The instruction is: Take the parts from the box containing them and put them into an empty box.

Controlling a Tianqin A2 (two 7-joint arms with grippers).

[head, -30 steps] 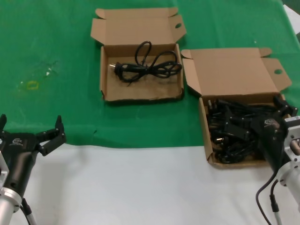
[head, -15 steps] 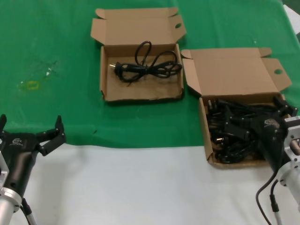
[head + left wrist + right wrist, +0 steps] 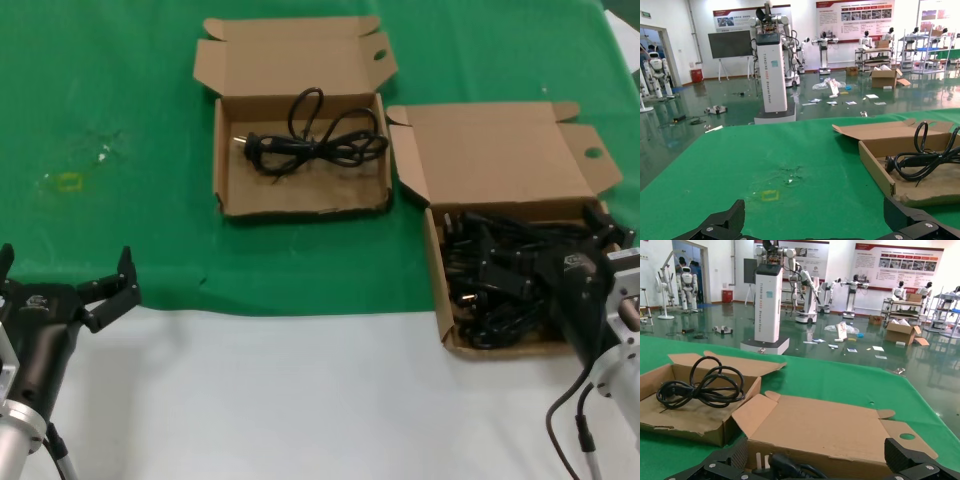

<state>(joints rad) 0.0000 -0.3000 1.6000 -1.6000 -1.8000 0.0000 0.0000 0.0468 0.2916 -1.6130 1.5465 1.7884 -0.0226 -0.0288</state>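
Note:
The larger box (image 3: 495, 155) stands at the right with its tall lid open, and a tangled pile of black power cords (image 3: 490, 275) fills its tray. My right gripper (image 3: 550, 245) is open and sits low over that pile; in the right wrist view (image 3: 817, 462) a pronged plug (image 3: 780, 465) lies between its fingers, not gripped. The smaller box (image 3: 300, 205) stands at the back middle and holds one coiled cord (image 3: 315, 140), also seen in the left wrist view (image 3: 920, 160). My left gripper (image 3: 65, 275) is open and empty at the near left.
Green cloth (image 3: 120, 100) covers the far part of the table and bare white top (image 3: 300, 400) the near part. A small yellow mark (image 3: 68, 181) is on the cloth at the left. The two boxes stand close together.

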